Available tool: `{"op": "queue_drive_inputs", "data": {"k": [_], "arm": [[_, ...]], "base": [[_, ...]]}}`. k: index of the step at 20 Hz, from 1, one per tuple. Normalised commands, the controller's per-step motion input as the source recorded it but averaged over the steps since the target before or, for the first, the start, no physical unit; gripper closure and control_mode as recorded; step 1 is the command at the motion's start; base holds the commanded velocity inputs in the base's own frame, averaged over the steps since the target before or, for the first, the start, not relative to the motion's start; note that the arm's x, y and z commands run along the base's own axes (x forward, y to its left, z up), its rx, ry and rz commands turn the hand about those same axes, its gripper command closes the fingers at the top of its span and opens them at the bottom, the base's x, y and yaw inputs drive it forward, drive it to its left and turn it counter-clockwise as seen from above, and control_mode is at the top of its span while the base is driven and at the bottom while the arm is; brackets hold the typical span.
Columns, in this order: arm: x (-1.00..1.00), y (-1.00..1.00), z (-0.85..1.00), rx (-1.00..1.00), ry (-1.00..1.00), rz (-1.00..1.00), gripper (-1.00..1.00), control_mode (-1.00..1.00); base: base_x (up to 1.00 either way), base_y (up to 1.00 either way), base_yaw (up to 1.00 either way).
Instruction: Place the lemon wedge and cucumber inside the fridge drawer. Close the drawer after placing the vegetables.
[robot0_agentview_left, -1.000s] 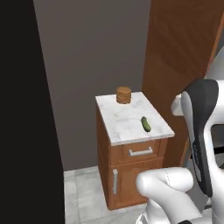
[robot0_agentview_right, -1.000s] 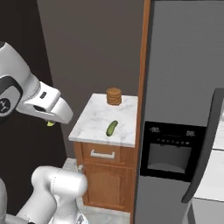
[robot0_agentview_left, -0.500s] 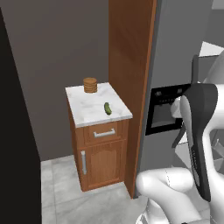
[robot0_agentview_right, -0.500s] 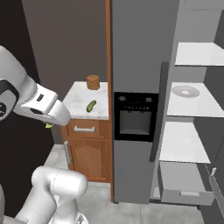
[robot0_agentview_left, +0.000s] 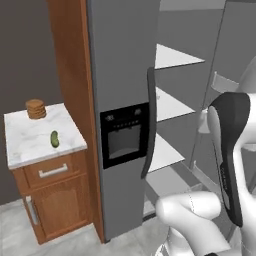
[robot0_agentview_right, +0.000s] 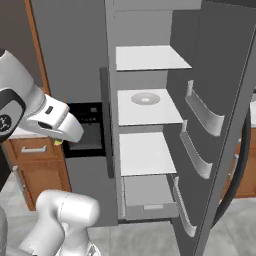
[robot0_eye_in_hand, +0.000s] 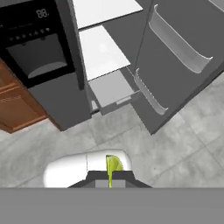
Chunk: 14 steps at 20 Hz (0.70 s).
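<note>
While the fridge (robot0_agentview_right: 150, 120) fills most of your right base view with its door (robot0_agentview_right: 220, 130) swung wide, you see the drawer (robot0_agentview_right: 149, 199) pulled out at the bottom centre, below the white shelves (robot0_agentview_right: 145, 150). At the left of your left base view stands the desk (robot0_agentview_left: 35, 137), with the cucumber (robot0_agentview_left: 54, 139) lying on it near a brown stack (robot0_agentview_left: 35, 108). Low in your hand view, the tool (robot0_eye_in_hand: 110, 175) is clamped on the lemon wedge (robot0_eye_in_hand: 113, 166).

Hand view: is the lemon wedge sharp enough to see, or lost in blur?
Hand view: the lemon wedge reads crisp and bright in the end effector; no glare. Left base view: the cucumber is small but distinct, with soft, even lighting.
</note>
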Motion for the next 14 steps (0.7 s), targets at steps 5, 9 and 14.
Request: {"op": "queue_drive_inputs", "data": {"k": [5,9,14], "arm": [[0.0,0.0,0.0,0.0,0.0,0.0,1.0,1.0],[0.0,0.0,0.0,0.0,0.0,0.0,1.0,1.0],[0.0,0.0,0.0,0.0,0.0,0.0,1.0,1.0]], "base": [[0.4,-0.52,-0.27],[0.51,-0.24,-0.17],[0.65,0.0,-0.06]]}}
